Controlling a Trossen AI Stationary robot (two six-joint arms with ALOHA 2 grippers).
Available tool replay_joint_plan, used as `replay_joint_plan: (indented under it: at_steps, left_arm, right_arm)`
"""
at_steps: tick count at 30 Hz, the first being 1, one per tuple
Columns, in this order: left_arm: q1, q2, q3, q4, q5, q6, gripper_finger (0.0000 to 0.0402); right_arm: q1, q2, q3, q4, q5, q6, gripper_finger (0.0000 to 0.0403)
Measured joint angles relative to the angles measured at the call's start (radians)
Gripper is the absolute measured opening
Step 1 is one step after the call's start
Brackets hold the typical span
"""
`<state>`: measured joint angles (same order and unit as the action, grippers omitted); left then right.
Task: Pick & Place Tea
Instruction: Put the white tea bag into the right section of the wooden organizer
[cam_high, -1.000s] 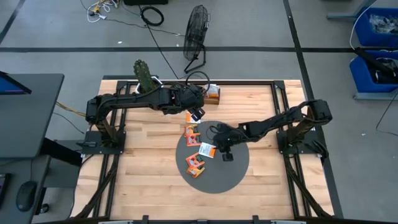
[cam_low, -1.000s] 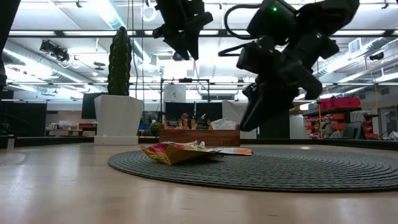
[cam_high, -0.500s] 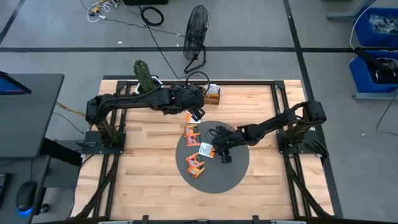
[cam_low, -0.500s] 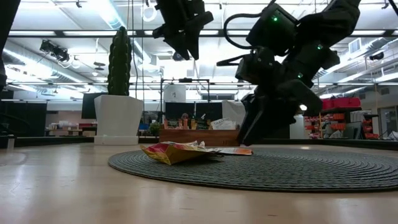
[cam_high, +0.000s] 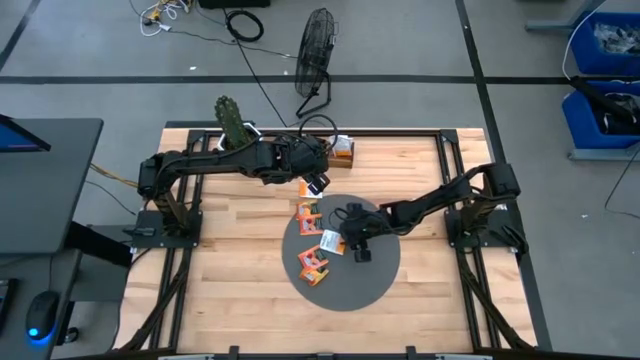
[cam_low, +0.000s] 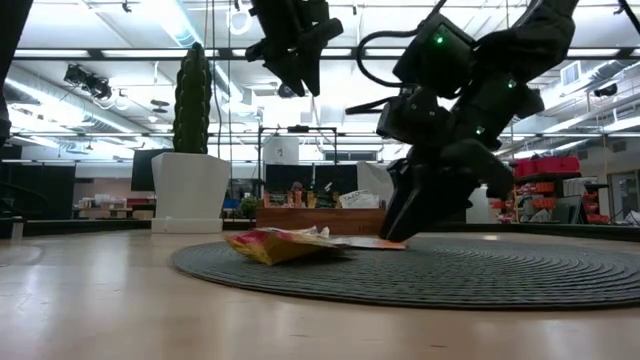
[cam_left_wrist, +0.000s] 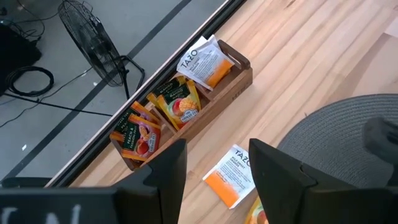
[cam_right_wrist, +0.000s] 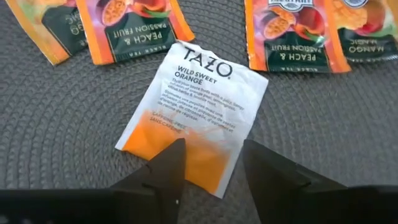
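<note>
With the right tool open over the white tea packet, watch that your fingers don't slide over the flat paper or snag the grey mat.

1. Robotics lab or workshop: open hall, ceiling strip lights, exposed ducting.
2. Far shelving, blue storage bins.
3. Floor fan, loose cables, monitor desk left.

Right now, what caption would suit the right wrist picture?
Open right gripper poised over a white-and-orange Wild Sweet Orange tea sachet on the grey woven mat.
</note>
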<state>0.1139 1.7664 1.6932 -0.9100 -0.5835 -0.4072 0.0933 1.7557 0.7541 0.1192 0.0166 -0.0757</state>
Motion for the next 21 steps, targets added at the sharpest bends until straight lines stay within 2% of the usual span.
replay_joint_plan:
  at_steps: [4,7,14,18,21]
  left_arm:
    - [0.0,0.0,0.0,0.0,0.0,0.0,0.0177]
    - [0.0,0.0,0.0,0.0,0.0,0.001,0.0177]
    - [0.0,0.0,0.0,0.0,0.0,0.001,0.0177]
    - [0.0,0.0,0.0,0.0,0.0,0.001,0.0177]
    - [0.0,0.0,0.0,0.0,0.0,0.0,0.0177]
  right_arm:
    - [0.0,0.029,0.003,0.018,-0.005,0.033,0.0161]
    - [0.0,0.032,0.003,0.019,-0.005,0.035,0.014]
    - [0.001,0.034,0.002,0.015,-0.013,0.029,0.0014]
    - [0.001,0.029,0.0,0.017,-0.009,0.024,0.0008]
    - [0.004,-0.007,-0.004,-0.008,0.041,0.008,0.0004]
